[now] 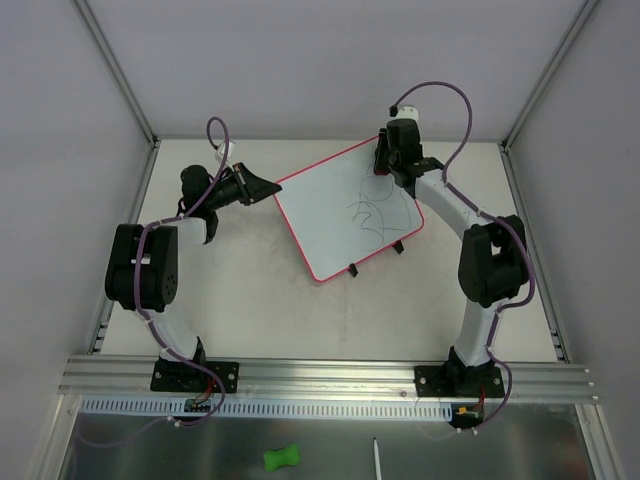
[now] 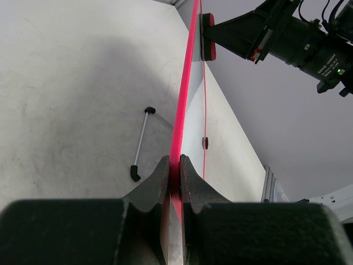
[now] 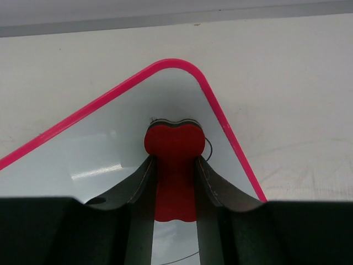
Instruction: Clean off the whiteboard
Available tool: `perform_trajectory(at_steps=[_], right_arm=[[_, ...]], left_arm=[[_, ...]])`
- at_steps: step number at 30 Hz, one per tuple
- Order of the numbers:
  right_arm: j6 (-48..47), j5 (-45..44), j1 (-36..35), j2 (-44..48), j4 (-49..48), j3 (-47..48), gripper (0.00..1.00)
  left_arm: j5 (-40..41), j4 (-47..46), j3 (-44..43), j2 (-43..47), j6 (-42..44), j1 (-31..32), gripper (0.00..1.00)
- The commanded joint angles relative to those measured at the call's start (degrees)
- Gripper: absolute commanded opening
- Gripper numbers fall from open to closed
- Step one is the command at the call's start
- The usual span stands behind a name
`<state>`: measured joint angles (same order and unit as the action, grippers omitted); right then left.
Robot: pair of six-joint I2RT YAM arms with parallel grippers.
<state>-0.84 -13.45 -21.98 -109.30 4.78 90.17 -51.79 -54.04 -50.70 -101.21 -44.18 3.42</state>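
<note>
The whiteboard [image 1: 345, 205], white with a pink-red frame, lies tilted on the table with black scribbles [image 1: 375, 212] on its right half. My left gripper [image 1: 268, 190] is shut on its left edge; the left wrist view shows the pink frame [image 2: 177, 138] clamped between the jaws. My right gripper [image 1: 385, 160] is shut on a red eraser [image 3: 174, 144] and presses it on the board near its far rounded corner [image 3: 187, 66]. The eraser also shows in the left wrist view [image 2: 208, 37]. Two black clips [image 1: 375, 258] sit on the board's near edge.
A thin white rod with black ends [image 2: 141, 143] lies on the table beside the board. Grey enclosure walls stand at the back and sides. A green object [image 1: 282, 458] and a white stick [image 1: 377, 458] lie below the front rail.
</note>
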Motion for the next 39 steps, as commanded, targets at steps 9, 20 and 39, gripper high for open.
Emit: perform_trajectory(at_steps=[9, 20, 39], right_arm=[[9.5, -3.8, 4.7, 0.7, 5.0, -3.2, 0.0], [8.3, 6.8, 4.7, 2.5, -4.3, -7.1, 0.0], [-8.0, 7.6, -9.7, 4.3, -12.8, -8.9, 0.0]], left_arm=[[-2.0, 1.0, 1.0, 2.5, 4.3, 1.1, 0.0], [-1.9, 1.2, 1.0, 2.7, 4.4, 1.1, 0.0], [-1.8, 1.8, 0.9, 2.9, 4.7, 1.1, 0.0]])
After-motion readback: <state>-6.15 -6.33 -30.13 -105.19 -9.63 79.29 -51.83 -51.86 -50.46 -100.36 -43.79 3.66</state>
